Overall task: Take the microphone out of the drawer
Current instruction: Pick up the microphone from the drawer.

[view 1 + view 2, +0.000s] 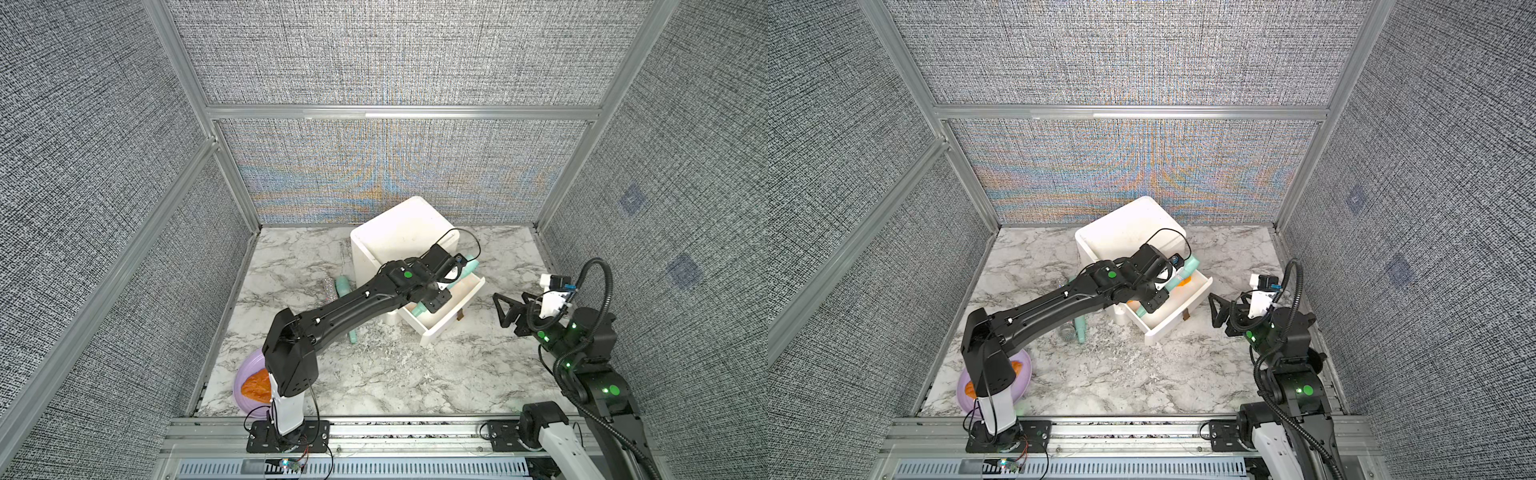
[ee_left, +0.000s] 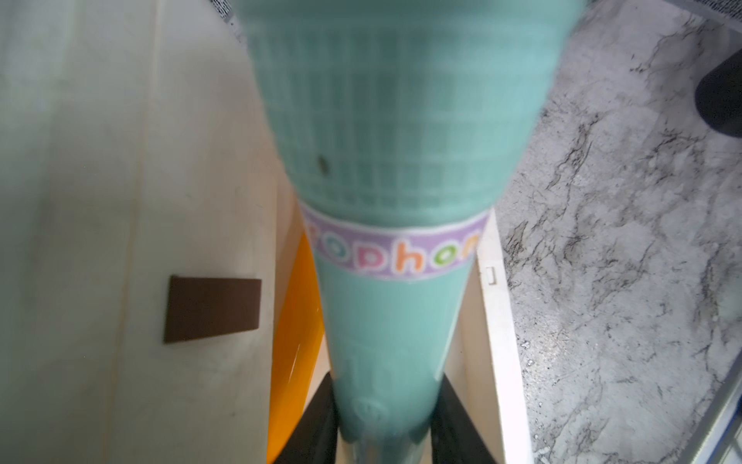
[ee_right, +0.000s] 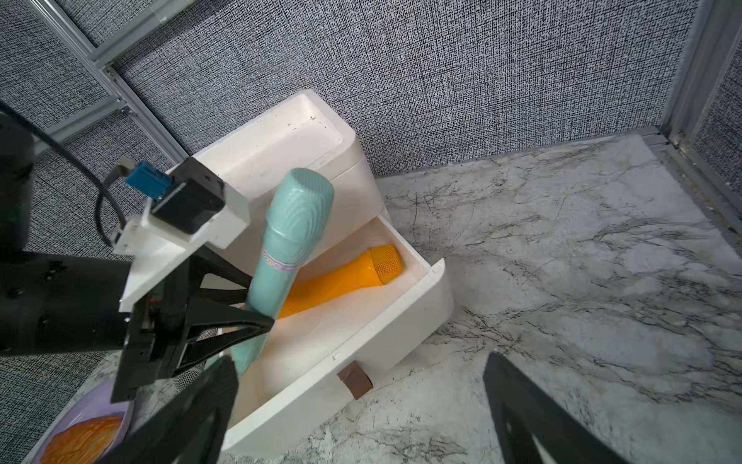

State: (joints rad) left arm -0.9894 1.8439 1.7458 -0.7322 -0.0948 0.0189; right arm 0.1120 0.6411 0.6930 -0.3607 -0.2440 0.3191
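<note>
Right wrist view gives us the clearest look. On the marble table (image 3: 562,281) stands a white cabinet (image 3: 281,152) with its drawer (image 3: 401,321) pulled out. The right gripper (image 1: 510,301) hangs beside the drawer, jaws spread wide and empty. The left gripper (image 3: 261,301) is clamped on the thin lower handle of the teal microphone (image 3: 281,249). The microphone tilts steeply, its tail low in the drawer and its head raised above the rim in front of the cabinet. An orange microphone (image 3: 349,277) lies flat behind it.

We judge the teal one to be hard, hollow plastic: light, stiff and smooth. The handle tapers, so it may slip or pivot head-down. A hold nearer the purple band (image 2: 393,249) would balance better.
</note>
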